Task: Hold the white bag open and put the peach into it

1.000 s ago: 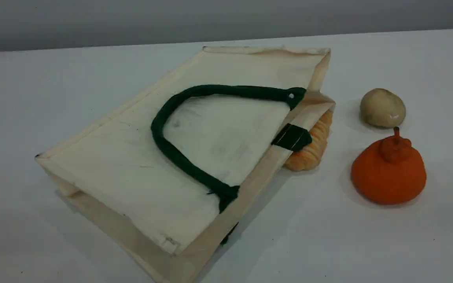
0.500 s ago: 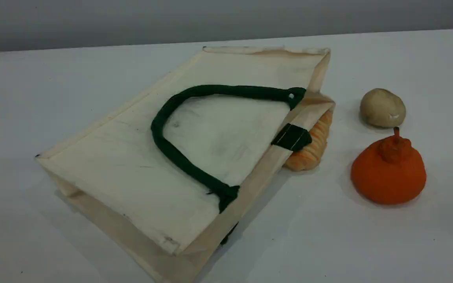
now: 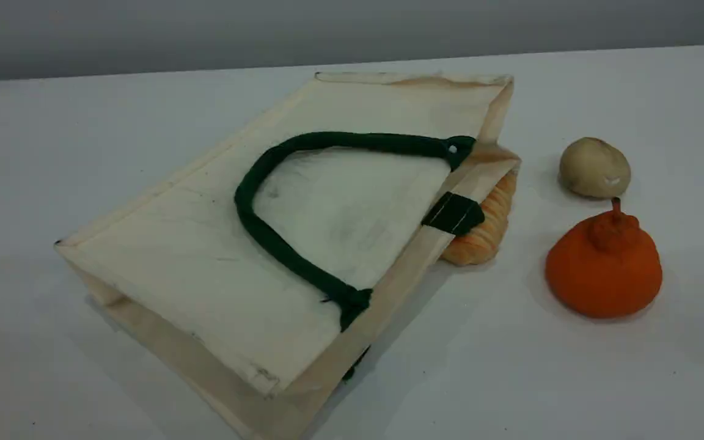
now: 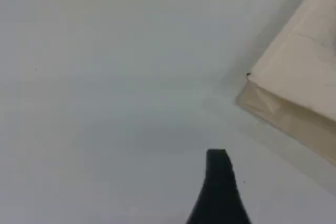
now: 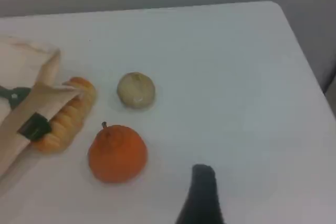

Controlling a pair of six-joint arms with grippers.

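The white bag (image 3: 217,244) lies flat on the table, its dark green rope handle (image 3: 266,232) resting on its upper face and its mouth turned to the right. No arm shows in the scene view. The peach is most likely the orange stemmed fruit right of the bag. In the left wrist view one dark fingertip of my left gripper (image 4: 217,157) hovers over bare table, left of the bag's corner (image 4: 304,87), with nothing at it. My right gripper (image 5: 202,172) shows one fingertip over bare table, right of the fruit, also with nothing at it.
An orange ribbed bread-like piece (image 3: 480,235) pokes out from under the bag's mouth beside a green tab (image 3: 453,214). A beige potato-like lump (image 3: 594,167) and an orange stemmed fruit (image 3: 602,269) stand right of the bag. The table's edge (image 5: 310,61) runs nearby in the right wrist view.
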